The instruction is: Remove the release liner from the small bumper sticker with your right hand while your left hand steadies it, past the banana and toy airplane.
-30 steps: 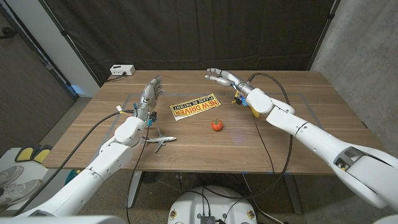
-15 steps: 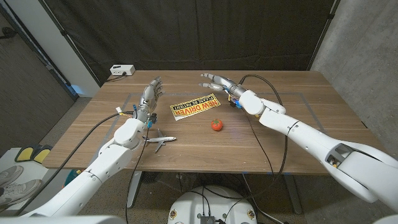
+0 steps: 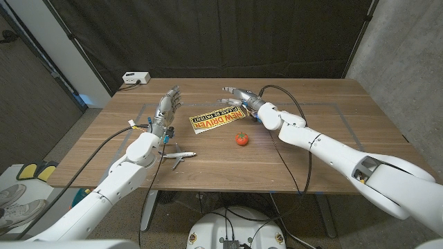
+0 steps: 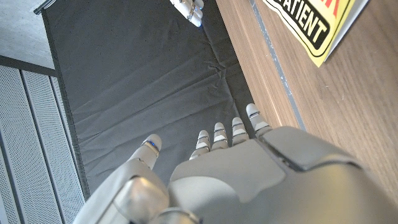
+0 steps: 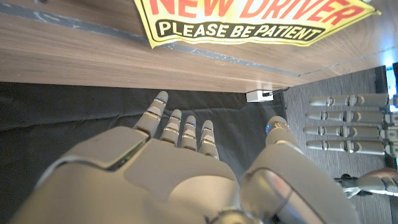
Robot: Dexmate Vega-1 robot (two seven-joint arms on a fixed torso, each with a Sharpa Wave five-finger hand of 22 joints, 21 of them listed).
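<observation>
The yellow bumper sticker (image 3: 217, 119) reading "NEW DRIVER PLEASE BE PATIENT" lies flat on the wooden table (image 3: 325, 145), a little left of the middle. My left hand (image 3: 167, 105) stands open just left of the sticker, fingers straight and apart, touching nothing. My right hand (image 3: 239, 95) hovers open over the table just beyond the sticker's far right corner, fingers spread. The right wrist view has the sticker (image 5: 249, 18) close ahead of my right hand (image 5: 180, 162), with the left hand (image 5: 354, 124) off to the side. The left wrist view shows my left hand (image 4: 249, 168) beside the sticker's edge (image 4: 317, 25).
A white toy airplane (image 3: 178, 156) lies near the front left, beside my left forearm. A small red tomato-like object (image 3: 241, 138) sits in front of the sticker. A white box (image 3: 135, 78) rests at the table's back left corner. Black cables trail along both arms.
My right hand has come down lower over the table and shifted slightly left, near the sticker's far right corner. The left hand and the sticker have stayed put.
</observation>
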